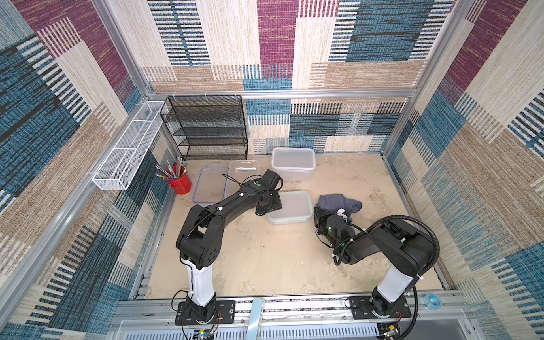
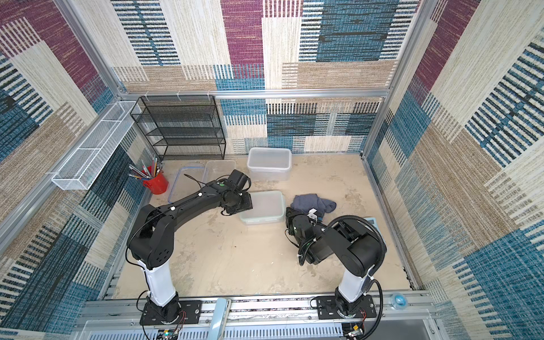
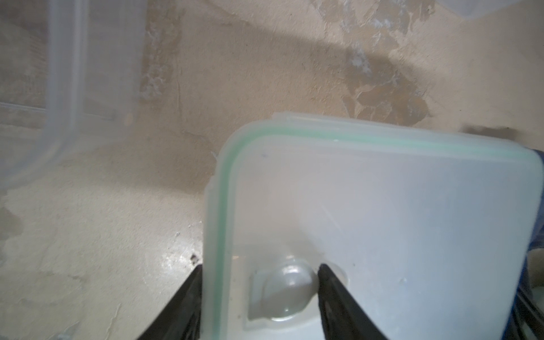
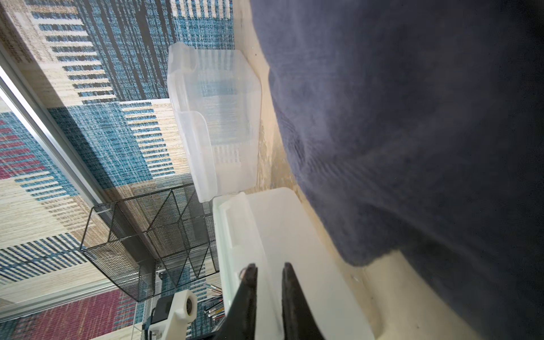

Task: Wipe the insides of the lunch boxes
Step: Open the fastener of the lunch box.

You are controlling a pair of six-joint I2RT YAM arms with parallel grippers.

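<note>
We judge that wiping has not begun: the cloth (image 1: 338,203) lies loose on the counter (image 1: 265,259), just beside the small box (image 1: 294,206) at mid-counter. The left gripper (image 3: 260,266) straddles that box's edge, half open and gripping nothing, its arm stretched forward. The right gripper (image 4: 269,265), low and rolled sideways, shows a narrow gap at the opposite rim; we cannot tell whether it pinches. Next we would steady the box, then take the cloth.

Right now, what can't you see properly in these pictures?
- Inside of green-rimmed lunch box: frosted plastic clouds it, every view.
- Grey cloth: cut off by right wrist view's edge.
- Pale flat thing: right arm covers most, in a top view.
- Pencils: too small to count, both top views.
</note>
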